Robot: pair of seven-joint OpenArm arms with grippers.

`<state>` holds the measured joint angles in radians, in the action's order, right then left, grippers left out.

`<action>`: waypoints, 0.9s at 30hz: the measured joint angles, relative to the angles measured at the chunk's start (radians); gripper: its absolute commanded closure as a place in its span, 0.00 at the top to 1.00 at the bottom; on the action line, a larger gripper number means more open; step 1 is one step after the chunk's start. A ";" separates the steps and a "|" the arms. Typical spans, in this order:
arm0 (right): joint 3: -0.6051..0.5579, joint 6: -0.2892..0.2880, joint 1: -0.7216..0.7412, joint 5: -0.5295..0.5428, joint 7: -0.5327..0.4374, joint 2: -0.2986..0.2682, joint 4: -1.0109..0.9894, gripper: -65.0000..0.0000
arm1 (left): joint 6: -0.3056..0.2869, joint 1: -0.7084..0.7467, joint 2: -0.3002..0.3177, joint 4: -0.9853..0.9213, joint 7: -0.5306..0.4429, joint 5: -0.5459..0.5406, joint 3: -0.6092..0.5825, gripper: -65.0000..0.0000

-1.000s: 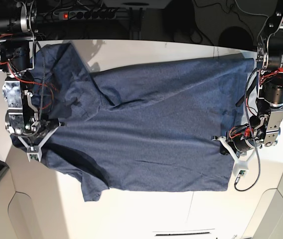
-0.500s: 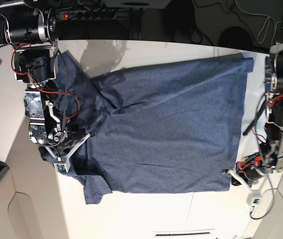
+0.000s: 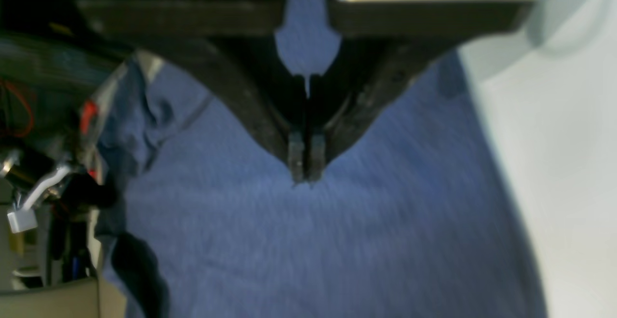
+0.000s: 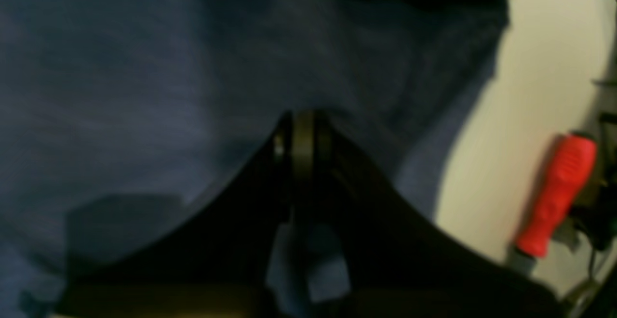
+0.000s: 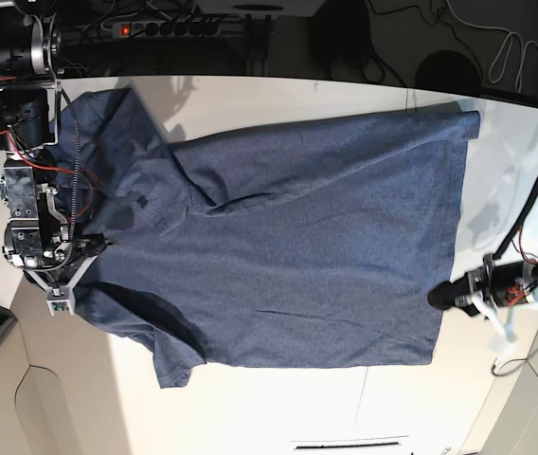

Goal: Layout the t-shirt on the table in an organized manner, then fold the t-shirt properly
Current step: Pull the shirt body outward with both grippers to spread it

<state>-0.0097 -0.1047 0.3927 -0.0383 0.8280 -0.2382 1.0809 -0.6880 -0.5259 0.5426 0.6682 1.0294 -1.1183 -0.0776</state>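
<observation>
White tabletop (image 5: pixel 278 408) filled the base view, and the dark navy t-shirt (image 5: pixel 297 256) lay spread across most of it, its long axis running between the two arms, collar end toward the right arm and hem toward the left. One sleeve was folded over the body near the collar. The right gripper (image 5: pixel 59 284) sat directly over the shoulder fabric, jaws clenched; whether cloth was pinched could not be made out. The left gripper (image 3: pixel 303 176) hovered at the hem edge, fingers pressed shut on nothing visible. Both wrist views were blurred. No lettering showed. A red-handled tool (image 4: pixel 554 197) lay beside the shirt.
</observation>
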 measured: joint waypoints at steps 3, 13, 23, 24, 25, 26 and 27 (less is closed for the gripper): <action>-0.002 0.000 0.001 0.010 0.047 0.004 0.112 0.00 | 0.001 0.038 -0.004 0.000 0.002 -0.023 0.000 0.00; -0.001 -0.007 -0.103 0.008 0.204 -0.002 0.350 0.00 | 0.000 0.166 0.000 0.079 -0.001 -0.023 0.000 0.00; -0.001 -0.008 -0.413 -0.012 0.209 0.000 0.588 0.00 | 0.001 0.356 -0.001 0.385 -0.205 0.332 -0.001 0.00; -0.001 -0.007 -0.435 -0.018 0.210 0.000 0.598 0.00 | 0.001 0.369 0.000 0.396 -0.225 0.367 -0.001 0.00; -0.001 -0.008 -0.452 -0.027 0.212 0.000 0.604 0.00 | 0.008 0.383 0.000 0.404 -0.243 0.389 -0.001 0.00; -0.001 -0.007 -0.461 -0.039 0.213 0.000 0.605 0.00 | 0.021 0.393 0.000 0.407 -0.257 0.409 -0.001 0.00; -0.001 -0.007 -0.466 -0.059 0.212 0.000 0.606 0.00 | 0.033 0.399 -0.003 0.409 -0.274 0.428 -0.001 0.00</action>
<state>-0.0105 -0.1116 -0.0734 -0.0975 1.0401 -0.2382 1.6871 -0.6552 -0.1268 0.5396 1.0771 0.7559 -0.6907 -0.0784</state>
